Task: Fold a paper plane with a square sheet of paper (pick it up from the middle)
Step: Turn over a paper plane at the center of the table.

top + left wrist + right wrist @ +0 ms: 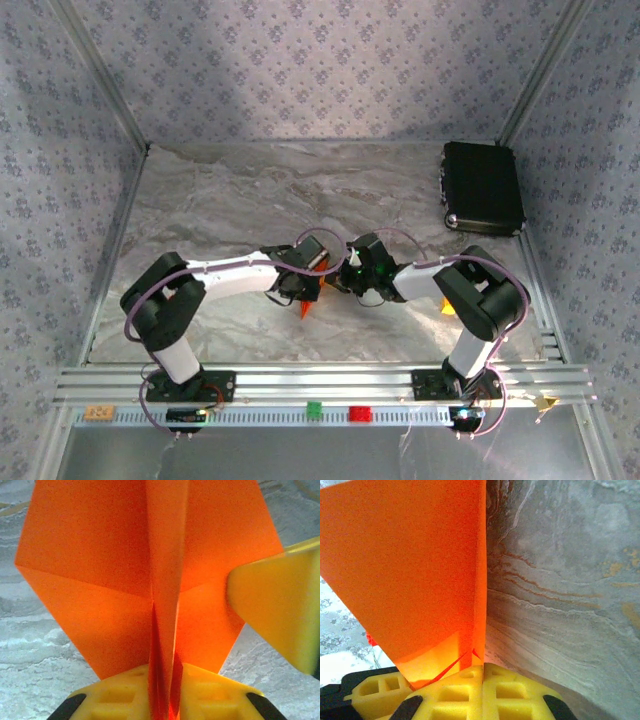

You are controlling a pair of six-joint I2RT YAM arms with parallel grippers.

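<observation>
My left gripper [162,692] is pressed together on the paper [100,580]. In its wrist view the two yellow pads meet at the bottom with the folded orange edge caught between them. From there the paper stands up and fans out to both sides of a centre crease, with slanting fold lines across each half. A yellow finger [280,615] of the other gripper comes in from the right of that view and touches the paper's right flap.

My right gripper [482,677] is also pinching the paper [410,570]. Its pads are closed at the bottom of its wrist view, with the paper's edge running up from the seam and the flat orange face spreading off to the left. The marbled bench [560,580] lies behind it.

From above, the left gripper [298,283] and the right gripper [352,272] meet nose to nose at the middle of the bench [220,200]. The paper is between them, mostly hidden, with a bit of orange showing between the grippers, and an orange tip [306,307] pokes out on the near side under the left gripper. I cannot tell from there whether that tip touches the bench.

Well apart, a black box [483,187] sits at the far right. A green block [314,408] and a red block [359,413] rest on the near rail between the arm bases.
</observation>
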